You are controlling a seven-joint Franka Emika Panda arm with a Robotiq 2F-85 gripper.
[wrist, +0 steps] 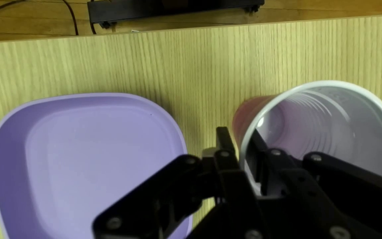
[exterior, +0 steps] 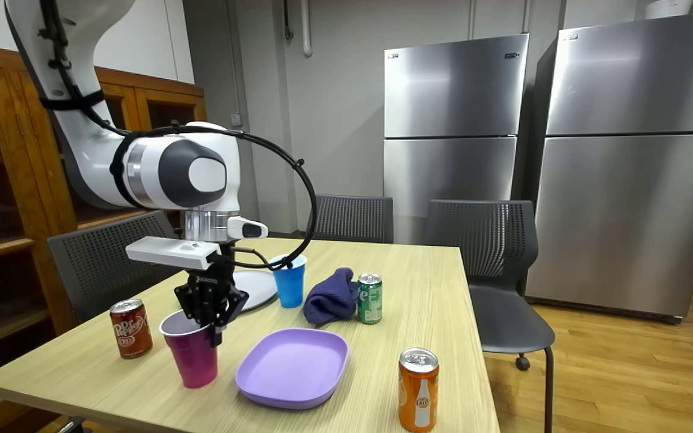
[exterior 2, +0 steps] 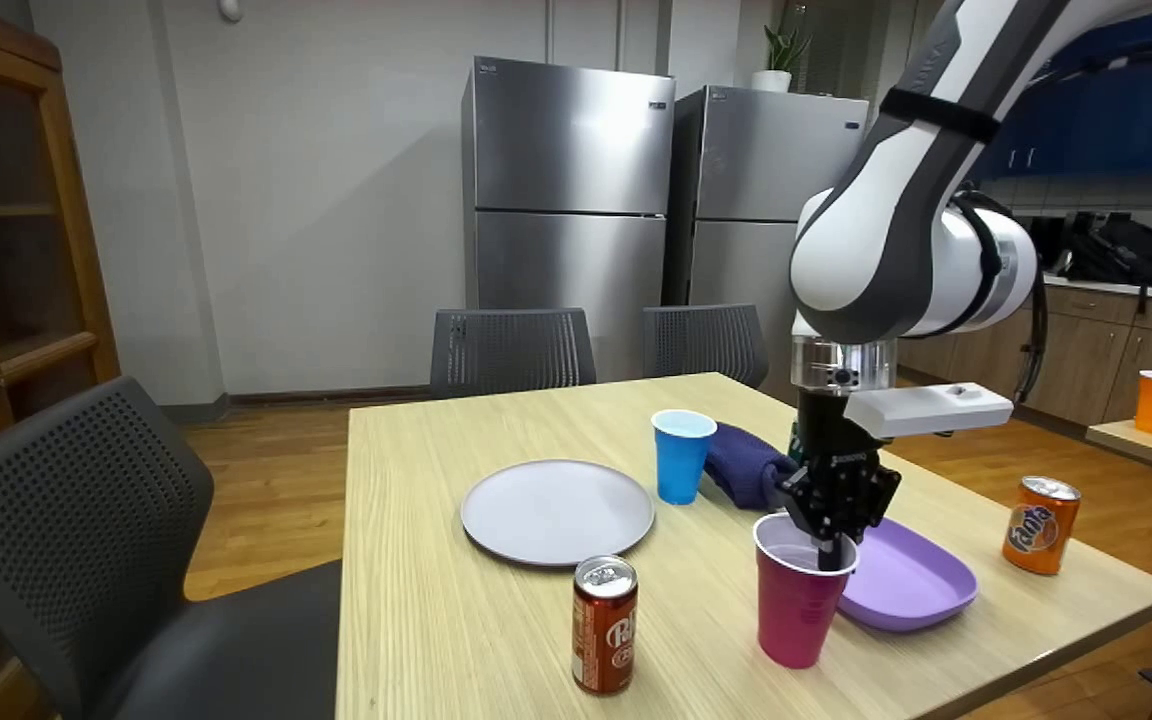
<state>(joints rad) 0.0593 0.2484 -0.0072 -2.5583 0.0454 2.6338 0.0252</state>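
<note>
While the gripper (wrist: 240,142) is pointing down: it is pinching the magenta cup (exterior 2: 798,615).
Purple plate (exterior: 295,367): is lying beside.

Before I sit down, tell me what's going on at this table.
A robot's gripper is pinching the wall of the magenta cup at its rim, one finger inside and one outside. The cup is mouth up beside the purple plate, not touching it; I can't tell whether its base rests on the table. The Dr Pepper can is on the cup's other side. Farther back in both exterior views are a blue cup, dark blue cloth and pale round plate.
</note>
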